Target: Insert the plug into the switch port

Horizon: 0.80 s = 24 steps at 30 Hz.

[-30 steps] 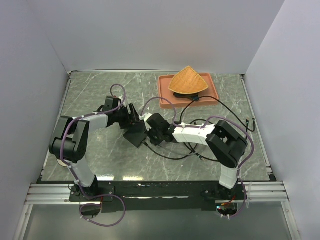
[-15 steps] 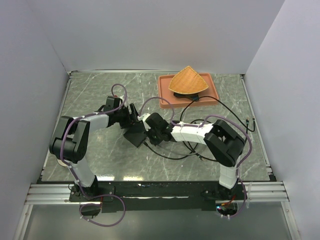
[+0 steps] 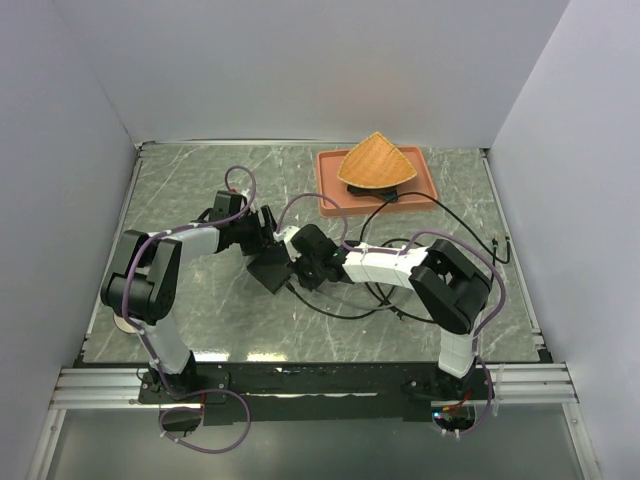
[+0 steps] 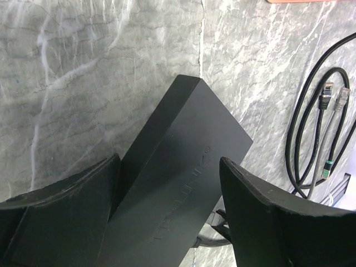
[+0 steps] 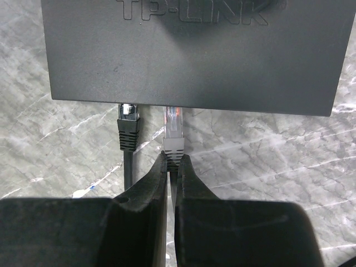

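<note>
The matte-black switch box (image 3: 270,270) lies left of the table's centre. My left gripper (image 3: 262,233) straddles it. In the left wrist view the box (image 4: 183,167) runs slantwise between the jaws, both fingertips (image 4: 114,167) at its sides, but my left gripper (image 4: 169,161) is open around it. My right gripper (image 3: 298,262) comes in from the right. In the right wrist view my right gripper (image 5: 173,158) is shut on the grey boot of the plug (image 5: 173,142). Its clear tip meets the switch port (image 5: 173,107) on the box's long edge (image 5: 189,103); the socket itself is hidden.
A black plug (image 5: 128,127) sits in the neighbouring socket to the left. Loose black cables (image 3: 395,295) trail under the right arm, with two spare plugs (image 4: 328,94) beside a coil. A terracotta tray (image 3: 328,190) holding an orange fan-shaped piece (image 3: 377,162) stands at the back right.
My right gripper has crept a little to the left, carrying the plug closer against the box's edge. The left gripper and the box have hardly moved.
</note>
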Each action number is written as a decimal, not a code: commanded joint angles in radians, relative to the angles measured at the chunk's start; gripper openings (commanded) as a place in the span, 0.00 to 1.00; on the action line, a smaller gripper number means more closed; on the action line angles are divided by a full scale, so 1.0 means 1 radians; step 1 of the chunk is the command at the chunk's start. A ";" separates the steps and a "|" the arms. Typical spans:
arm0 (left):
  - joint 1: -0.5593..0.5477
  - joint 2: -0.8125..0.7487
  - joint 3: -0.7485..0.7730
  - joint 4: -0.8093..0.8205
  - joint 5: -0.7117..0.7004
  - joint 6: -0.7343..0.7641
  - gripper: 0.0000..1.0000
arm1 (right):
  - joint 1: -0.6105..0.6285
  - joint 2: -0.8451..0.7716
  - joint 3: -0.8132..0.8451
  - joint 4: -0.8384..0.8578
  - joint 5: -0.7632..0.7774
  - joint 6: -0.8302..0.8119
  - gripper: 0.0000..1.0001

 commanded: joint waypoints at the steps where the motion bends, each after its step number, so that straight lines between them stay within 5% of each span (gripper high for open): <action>1: -0.024 0.023 0.016 -0.040 0.034 0.010 0.78 | 0.006 -0.055 0.068 0.104 0.004 -0.012 0.00; 24: -0.029 0.020 0.025 -0.054 0.047 0.022 0.77 | -0.008 0.043 0.140 0.087 0.157 0.016 0.00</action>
